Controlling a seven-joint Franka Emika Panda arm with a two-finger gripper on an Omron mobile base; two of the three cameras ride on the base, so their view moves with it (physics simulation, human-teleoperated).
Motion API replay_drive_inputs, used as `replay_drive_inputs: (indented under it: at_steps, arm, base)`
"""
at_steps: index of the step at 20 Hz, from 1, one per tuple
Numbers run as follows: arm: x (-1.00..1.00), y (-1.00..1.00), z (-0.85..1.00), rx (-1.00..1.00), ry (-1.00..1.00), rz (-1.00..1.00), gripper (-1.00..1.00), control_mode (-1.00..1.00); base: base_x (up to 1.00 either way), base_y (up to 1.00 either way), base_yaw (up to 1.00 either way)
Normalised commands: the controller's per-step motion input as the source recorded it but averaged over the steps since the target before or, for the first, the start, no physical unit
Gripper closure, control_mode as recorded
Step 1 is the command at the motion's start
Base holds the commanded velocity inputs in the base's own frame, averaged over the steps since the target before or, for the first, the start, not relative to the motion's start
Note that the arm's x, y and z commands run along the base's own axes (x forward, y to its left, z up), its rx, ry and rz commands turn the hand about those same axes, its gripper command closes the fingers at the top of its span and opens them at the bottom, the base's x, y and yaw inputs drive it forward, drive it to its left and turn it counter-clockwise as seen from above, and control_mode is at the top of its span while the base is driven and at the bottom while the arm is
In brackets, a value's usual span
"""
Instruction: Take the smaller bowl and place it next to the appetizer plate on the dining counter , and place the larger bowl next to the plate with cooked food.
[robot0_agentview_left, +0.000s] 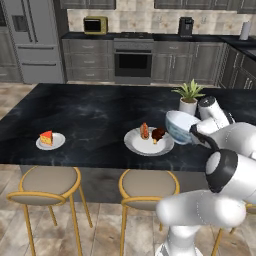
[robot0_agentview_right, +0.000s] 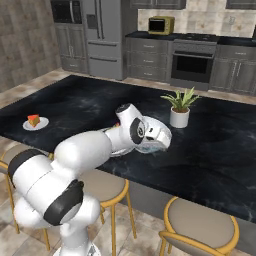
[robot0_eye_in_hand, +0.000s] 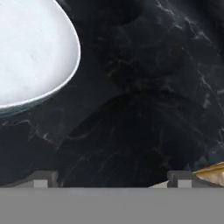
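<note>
The gripper (robot0_eye_in_hand: 109, 177), jaws spread wide and holding nothing, hovers over bare counter (robot0_agentview_left: 95, 112) just beside the larger bowl (robot0_agentview_left: 180, 126), which stands on the slab touching or nearly touching the near right side of the food plate (robot0_agentview_left: 148, 142). Any careless sweep of the wrist could knock the bowl into that plate or off the near edge. The appetizer plate (robot0_agentview_left: 50, 140), far left of the bowl, has no small bowl beside it.
</note>
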Motion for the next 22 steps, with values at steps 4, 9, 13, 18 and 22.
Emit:
replay_drive_inputs:
  at_steps: [4, 9, 13, 18, 22]
  arm:
    - [-0.55, 1.00, 0.28, -0.10, 0.13, 0.04, -1.00, -1.00]
    - [-0.27, 0.98, 0.25, 0.02, 0.01, 0.20, -1.00, -1.00]
    - [-0.09, 0.46, 0.10, 0.21, -0.05, 0.22, -1.00, -1.00]
    - [-0.32, 0.16, -0.07, 0.33, -0.06, 0.28, -1.00, -1.00]
    - [0.01, 0.32, -0.22, 0.11, 0.01, 0.07, -1.00, -1.00]
  base:
    - [0.00, 0.00, 0.00]
    - [0.00, 0.00, 0.00]
    - [0.00, 0.00, 0.00]
    - [0.00, 0.00, 0.00]
    - [0.00, 0.00, 0.00]
